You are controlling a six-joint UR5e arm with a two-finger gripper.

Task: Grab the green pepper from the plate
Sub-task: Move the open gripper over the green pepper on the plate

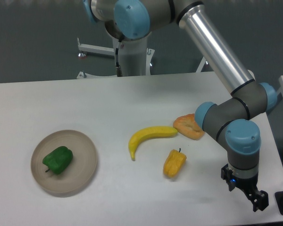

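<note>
The green pepper (58, 160) is small, glossy and lumpy, and lies on the left half of the round beige plate (85, 162) at the table's front left. My gripper (246, 194) hangs at the far right near the table's front edge, pointing down, a long way from the plate. Its black fingers (260, 202) stand apart with nothing between them.
A yellow banana (148, 137) lies in the middle of the table. Right of it are a yellow-orange pepper (174, 163) and an orange flat piece (188, 126) beside my arm's wrist. The arm's silver link runs overhead from the back centre to the right.
</note>
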